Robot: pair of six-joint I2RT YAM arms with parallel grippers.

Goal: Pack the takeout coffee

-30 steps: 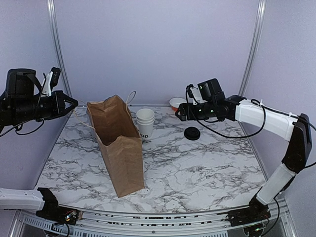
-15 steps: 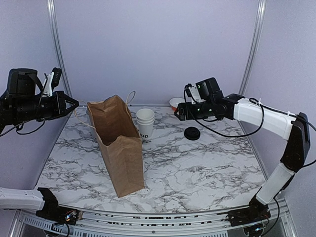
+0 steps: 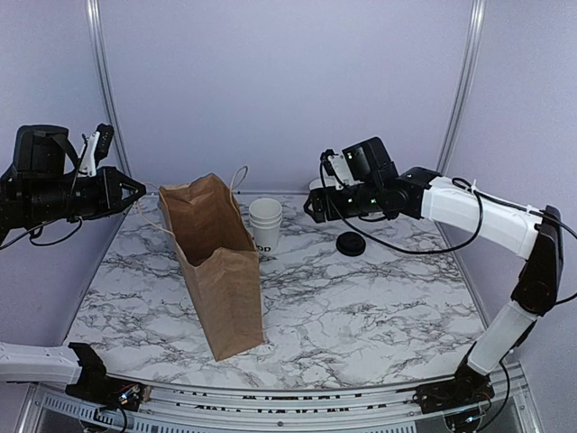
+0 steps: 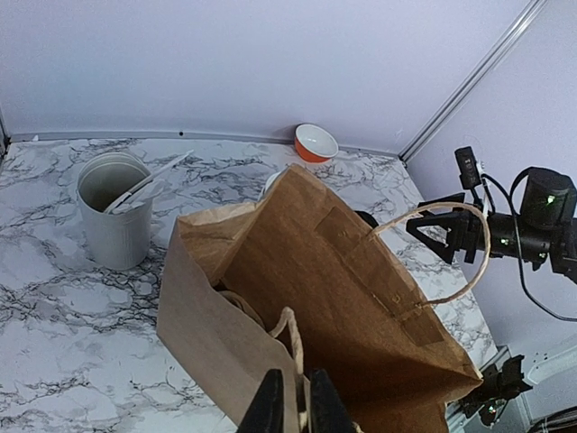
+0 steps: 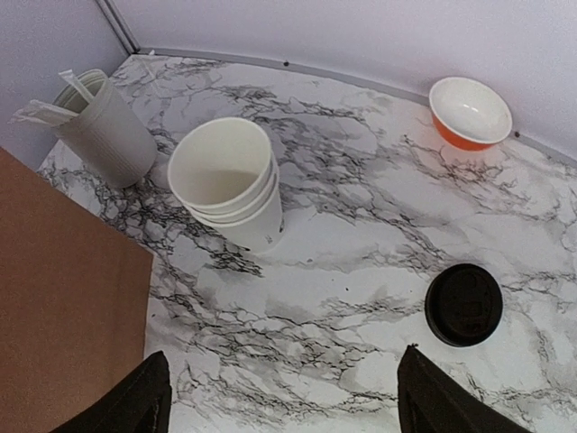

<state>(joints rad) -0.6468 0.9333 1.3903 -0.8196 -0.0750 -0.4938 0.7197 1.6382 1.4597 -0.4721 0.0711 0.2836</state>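
Cups (image 5: 225, 180) stand nested in one stack at the back of the table (image 3: 361, 307), just right of the bag (image 3: 216, 262) but not touching it. The lid (image 5: 463, 304) lies flat on the marble further right. I count what looks like three rims, though from here I can't be sure.

My left gripper (image 4: 296, 406) is nearly closed, pinching the bag's near handle (image 4: 293, 343) and drawing the mouth open toward the left. My right gripper (image 5: 284, 401) is spread wide and empty, hovering above the marble between the cups and the lid.

I judge the step in hand to be the reach for the stack. To do it well, I'd shift the right gripper left until the stack sits centred between the fingers. Then I'd descend straight and take it below the rims, where the taper gives the pads something to seat on. Paper walls buckle, so I'd close softly and stop at first contact. The canister (image 5: 104, 126) sits behind and left of the cups, and the bag wall is close on the left, so I'd approach from the lid side. The handle should be held taut so the mouth is open for the drop.
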